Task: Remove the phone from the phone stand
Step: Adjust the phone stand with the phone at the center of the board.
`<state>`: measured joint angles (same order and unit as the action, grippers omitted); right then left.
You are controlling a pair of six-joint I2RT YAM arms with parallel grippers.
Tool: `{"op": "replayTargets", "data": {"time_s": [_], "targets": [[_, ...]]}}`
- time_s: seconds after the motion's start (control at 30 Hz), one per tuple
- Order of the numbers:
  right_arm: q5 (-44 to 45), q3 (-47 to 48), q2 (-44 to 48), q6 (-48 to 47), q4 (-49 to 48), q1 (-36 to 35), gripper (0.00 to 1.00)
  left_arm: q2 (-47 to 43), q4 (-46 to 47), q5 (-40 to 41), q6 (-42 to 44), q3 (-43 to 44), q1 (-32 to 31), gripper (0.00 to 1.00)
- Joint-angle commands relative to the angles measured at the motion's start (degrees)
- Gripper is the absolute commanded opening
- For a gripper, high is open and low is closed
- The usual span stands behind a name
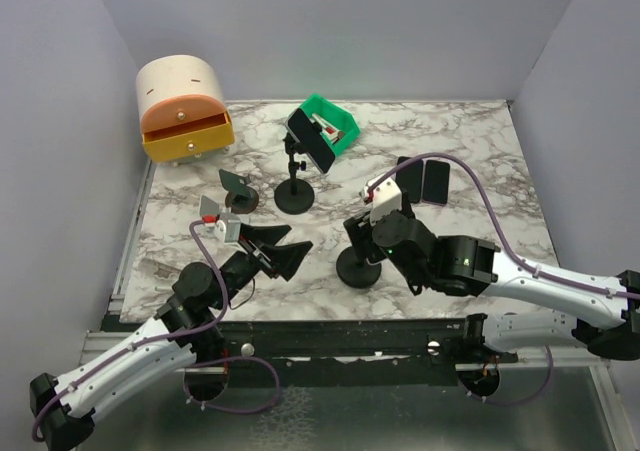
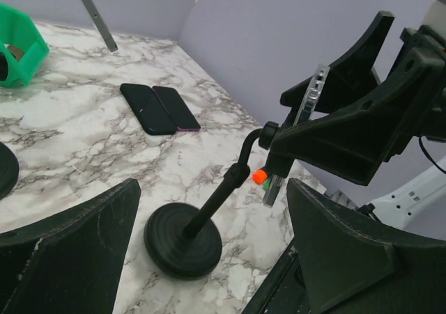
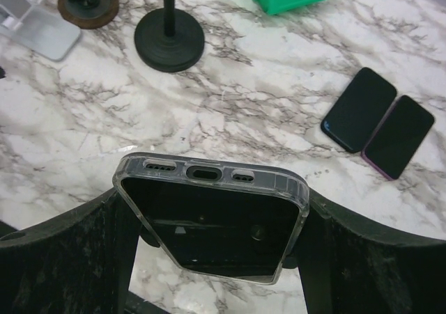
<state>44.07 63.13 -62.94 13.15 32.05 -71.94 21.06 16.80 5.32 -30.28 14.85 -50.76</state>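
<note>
The right fingers [image 3: 376, 258] pinch the phone [image 3: 209, 216] by its side edges. It appears not yet free, seemingly seated in the clamp of the stand [image 2: 185, 241] near the bench's [image 1: 460, 131] front edge. The left fingers [image 2: 70, 258] hang spread and empty beside it. The grasp looks made; lifting the phone out is left.

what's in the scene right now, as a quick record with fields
right gripper: shut on clear-cased phone, one finger on each long side
clear-cased phone: on near phone stand, not yet lifted off
left gripper: open, empty, facing the near phone stand
marble table: blue-edged phone beside purple-edged phone, both lying flat
rear phone stand: holds black phone
</note>
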Motion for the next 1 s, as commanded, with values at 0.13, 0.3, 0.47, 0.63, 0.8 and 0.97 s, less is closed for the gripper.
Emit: {"op": "replayTargets", "data": {"time_s": [0.13,0.3,0.47,0.63,0.8,0.97], "targets": [[-9.29,0.17,1.23,5.61,-4.51,5.16,0.21,4.28,9.12,-5.27,-2.65,-2.42,-0.21,0.81],[-13.13,-2.62,1.38,7.96,-6.53,7.37,0.2,7.11,11.79,-6.78,-4.49,-3.51,-0.24,0.78],[-15.21,-4.57,1.08,10.8,-7.73,7.87,0.18,6.71,12.64,-6.07,-5.0,-4.67,-0.26,0.75],[-17.96,-7.23,1.95,14.47,-9.29,7.95,0.17,5.88,12.68,-5.8,-5.36,-5.09,-0.35,0.74],[-20.38,-8.95,3.26,17.66,-10.55,7.96,0.17,5.67,12.71,-6.08,-5.57,-5.18,-0.3,0.74],[-18.53,-8.3,3.24,16.8,-8.37,7.96,0.16,6.69,12.66,-8.19,-5.18,-4.5,-0.77,0.76]]}}
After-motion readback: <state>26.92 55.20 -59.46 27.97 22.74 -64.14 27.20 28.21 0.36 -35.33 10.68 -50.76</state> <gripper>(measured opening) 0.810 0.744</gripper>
